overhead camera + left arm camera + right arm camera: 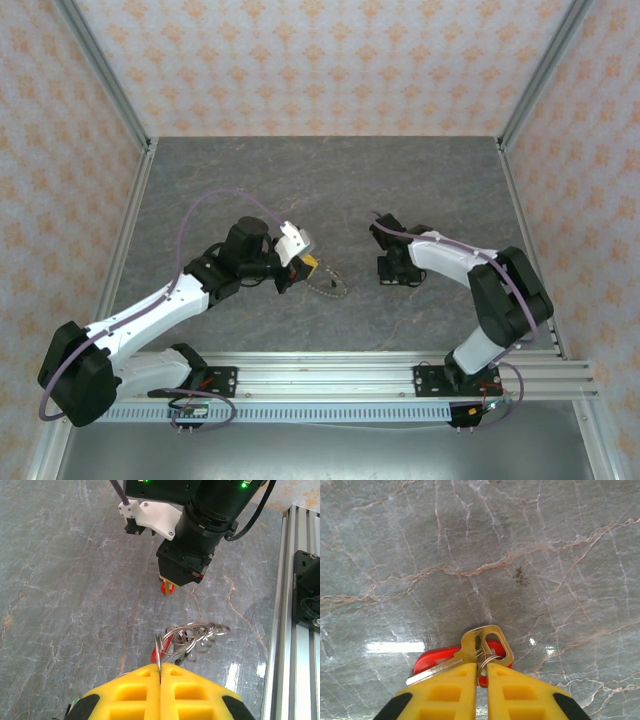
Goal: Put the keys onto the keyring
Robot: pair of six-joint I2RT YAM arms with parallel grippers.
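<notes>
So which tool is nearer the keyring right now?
Left. The left tool is shut on one loop of the keyring; the right tool stands apart from it, down on a red-headed key.

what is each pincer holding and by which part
The left pincer pinches the silvery wire keyring by one loop's edge. The right pincer holds nothing yet; it is part open around the small ring at the brass-and-red key's head.

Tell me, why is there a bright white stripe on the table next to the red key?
Right wrist view: the stripe is light glaring off the shiny table, left of the red key; a soft shadow darkens the stone above it. Left wrist view: smaller glare patches sit beside the keyring.
</notes>
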